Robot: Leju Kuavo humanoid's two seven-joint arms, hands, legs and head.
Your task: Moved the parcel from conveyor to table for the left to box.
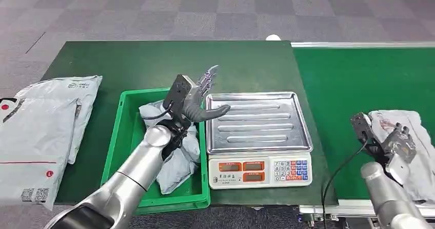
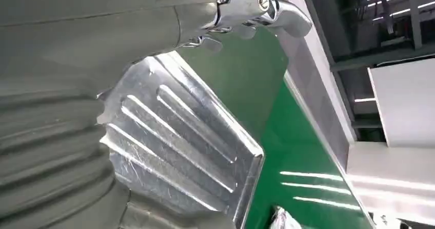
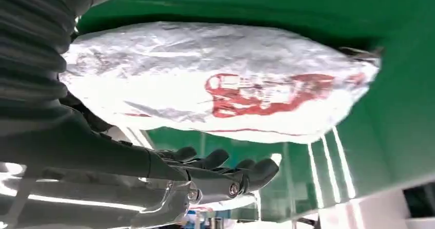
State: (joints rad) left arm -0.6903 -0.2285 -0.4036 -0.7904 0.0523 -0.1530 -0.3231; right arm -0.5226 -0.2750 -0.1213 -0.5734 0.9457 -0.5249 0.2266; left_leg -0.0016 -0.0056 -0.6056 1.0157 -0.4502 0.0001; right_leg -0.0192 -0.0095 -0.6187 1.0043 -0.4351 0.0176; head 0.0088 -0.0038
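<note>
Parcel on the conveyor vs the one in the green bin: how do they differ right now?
The conveyor parcel lies spread out flat on the green belt, by the right hand; the bin parcel sits crumpled inside the green bin, partly behind the left arm. The conveyor parcel shows red print; no print shows on the bin parcel. Both are light grey plastic mailer bags.

The right hand (image 1: 392, 144) covers the near left part of the parcel (image 1: 405, 136) on the conveyor (image 1: 354, 85), and the head view's right edge cuts the parcel off. Its red print (image 3: 267, 93) is too blurred to read. Whether the fingers touch it is unclear. The left arm (image 1: 149, 157) hides part of the grey bag (image 1: 179, 157) in the green bin (image 1: 115, 152). The scale's (image 1: 259, 172) display digits are too small to tell.
</note>
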